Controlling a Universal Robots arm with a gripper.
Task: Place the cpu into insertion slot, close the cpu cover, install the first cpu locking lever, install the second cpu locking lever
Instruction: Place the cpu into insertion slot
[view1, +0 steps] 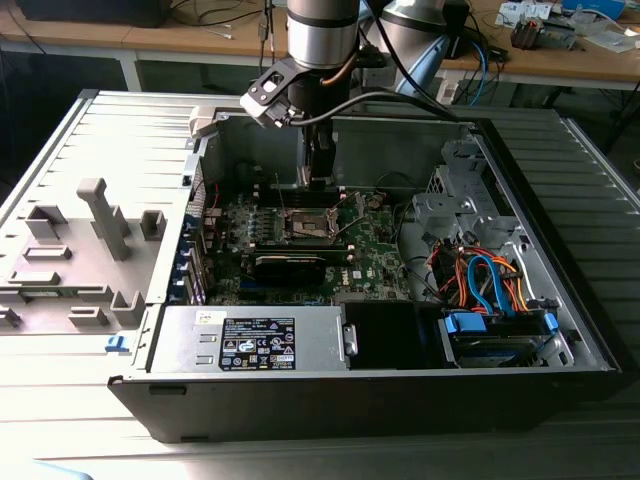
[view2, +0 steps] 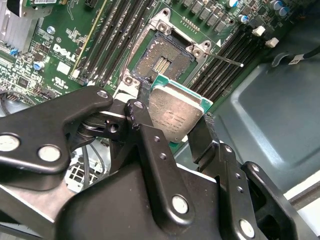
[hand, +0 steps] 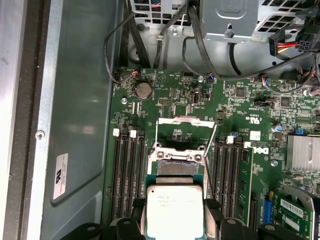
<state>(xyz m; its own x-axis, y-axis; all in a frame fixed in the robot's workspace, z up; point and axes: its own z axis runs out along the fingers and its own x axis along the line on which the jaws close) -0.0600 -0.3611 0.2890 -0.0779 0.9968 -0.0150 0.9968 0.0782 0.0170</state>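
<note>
**boardfixer:** The cpu (view2: 176, 112) is hovering just below the fingertips and over the insertion slot (view2: 160, 57), not seated yet. The gripper (view2: 175, 121) is clamping it by two opposite edges, with the metal top facing back toward the wrist.

**tinkr_99:** Yep, and the cpu cover (hand: 186, 120) is standing open just past the fingertips, with a locking lever (view2: 224, 58) sticking out off to one side. I'm thinking it's needing a flat, square descent. I can't tell if the corners are lining up, and dragging it sideways is risking bent pins.
</note>
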